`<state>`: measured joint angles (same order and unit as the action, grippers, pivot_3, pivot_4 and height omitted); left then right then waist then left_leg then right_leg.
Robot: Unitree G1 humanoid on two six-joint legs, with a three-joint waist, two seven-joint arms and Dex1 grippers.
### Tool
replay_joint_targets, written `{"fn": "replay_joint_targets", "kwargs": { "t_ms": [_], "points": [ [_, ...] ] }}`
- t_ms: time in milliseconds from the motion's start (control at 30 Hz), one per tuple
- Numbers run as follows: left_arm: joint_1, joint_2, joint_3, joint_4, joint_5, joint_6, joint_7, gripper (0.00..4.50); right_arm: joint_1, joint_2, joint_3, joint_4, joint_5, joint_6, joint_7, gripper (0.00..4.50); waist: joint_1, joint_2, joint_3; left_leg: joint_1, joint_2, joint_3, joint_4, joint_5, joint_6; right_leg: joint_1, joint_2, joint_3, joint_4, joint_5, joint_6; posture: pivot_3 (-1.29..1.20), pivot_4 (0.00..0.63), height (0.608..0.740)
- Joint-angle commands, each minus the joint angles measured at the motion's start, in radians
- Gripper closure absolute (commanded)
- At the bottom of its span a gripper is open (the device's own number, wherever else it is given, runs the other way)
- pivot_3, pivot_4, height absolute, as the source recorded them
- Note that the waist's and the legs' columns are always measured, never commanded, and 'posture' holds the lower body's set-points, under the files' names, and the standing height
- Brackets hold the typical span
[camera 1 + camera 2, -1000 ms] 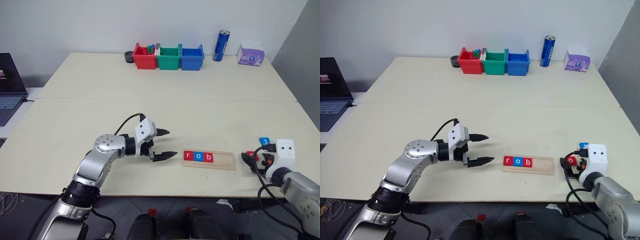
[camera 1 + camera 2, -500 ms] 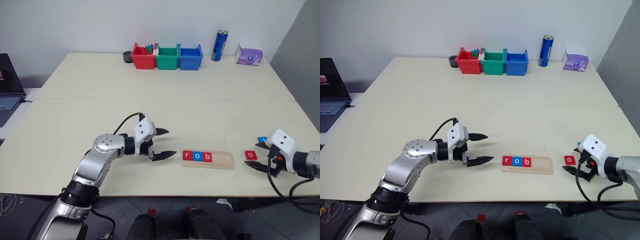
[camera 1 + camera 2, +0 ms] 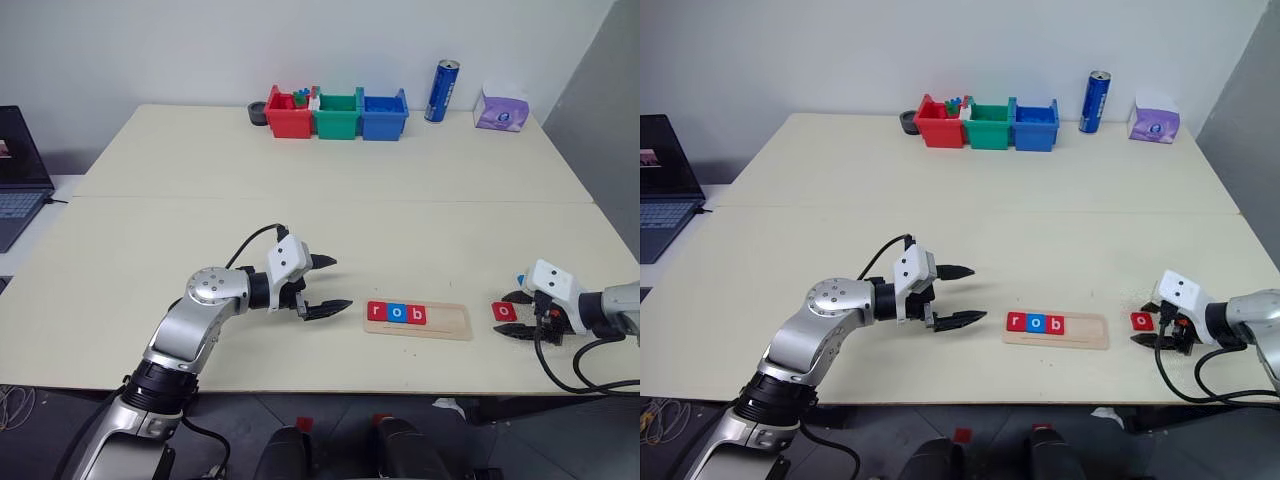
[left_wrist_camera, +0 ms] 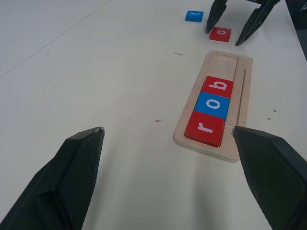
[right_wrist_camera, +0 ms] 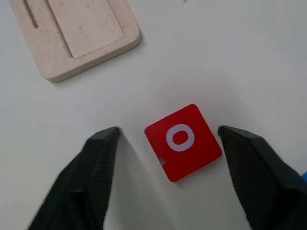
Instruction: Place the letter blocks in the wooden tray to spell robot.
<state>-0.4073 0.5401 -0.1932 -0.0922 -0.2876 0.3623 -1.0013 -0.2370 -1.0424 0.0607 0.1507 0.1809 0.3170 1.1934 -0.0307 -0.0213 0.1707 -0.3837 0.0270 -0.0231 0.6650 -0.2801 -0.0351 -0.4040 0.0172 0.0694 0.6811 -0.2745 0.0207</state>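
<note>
Right gripper [image 5: 168, 132] straddles the red o tile [image 5: 183, 142] near the table's front-right corner, jaws open and not touching, tile skewed so closing may pivot it; left gripper [image 3: 330, 286] open beside tray [image 3: 450, 322].

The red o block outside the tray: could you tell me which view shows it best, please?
The right wrist view: the red o block lies large between the right gripper's fingers. The left wrist view and eye views show it small, past the wooden tray.
</note>
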Motion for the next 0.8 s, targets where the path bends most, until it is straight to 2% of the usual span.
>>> {"fn": "replay_joint_targets", "kwargs": {
  "t_ms": [33, 100, 367, 533, 800],
  "points": [
    [-0.017, 0.002, 0.01, -0.022, 0.001, -0.02, -0.004, 0.0, -0.003, -0.002, -0.009, -0.001, -0.005, 0.009, 0.011, 2.45, 0.0, 0.0, 0.0, 0.0, 0.0, 0.0, 0.0, 0.0, 0.0, 0.0, 0.0, 0.0, 0.0, 0.0, 0.0, 0.0, 0.15, 0.74],
    [-0.016, 0.003, 0.01, -0.02, 0.003, -0.022, -0.005, 0.0, 0.009, -0.003, -0.03, -0.022, 0.009, 0.017, 0.007, 3.07, 0.0, 0.0, 0.0, 0.0, 0.0, 0.0, 0.0, 0.0, 0.0, 0.0, 0.0, 0.0, 0.0, 0.0, 0.0, 0.0, 0.15, 0.74],
    [-0.012, 0.011, 0.013, -0.018, 0.012, -0.029, -0.006, 0.0, 0.085, -0.033, -0.116, -0.35, 0.119, 0.164, 0.008, 3.06, -0.001, 0.0, 0.0, 0.0, 0.0, -0.002, 0.0, 0.0, 0.0, 0.0, 0.0, 0.0, 0.0, 0.0, 0.0, 0.0, 0.15, 0.74],
    [-0.018, 0.01, 0.009, -0.024, 0.018, -0.023, -0.007, 0.0, 0.045, -0.003, -0.035, -0.446, 0.09, 0.191, -0.022, 3.06, 0.0, 0.0, 0.0, 0.0, 0.0, -0.002, 0.0, 0.0, 0.0, 0.0, 0.0, -0.001, 0.0, 0.0, 0.001, 0.0, 0.15, 0.74],
    [-0.028, 0.007, 0.007, -0.057, 0.015, 0.007, 0.003, 0.0, -0.092, 0.054, 0.099, -0.406, 0.039, 0.218, -0.027, 3.06, 0.001, 0.0, 0.0, 0.0, 0.0, -0.001, 0.0, 0.0, 0.0, 0.0, 0.0, -0.001, 0.0, 0.0, 0.0, 0.0, 0.15, 0.74]
  ]
}}
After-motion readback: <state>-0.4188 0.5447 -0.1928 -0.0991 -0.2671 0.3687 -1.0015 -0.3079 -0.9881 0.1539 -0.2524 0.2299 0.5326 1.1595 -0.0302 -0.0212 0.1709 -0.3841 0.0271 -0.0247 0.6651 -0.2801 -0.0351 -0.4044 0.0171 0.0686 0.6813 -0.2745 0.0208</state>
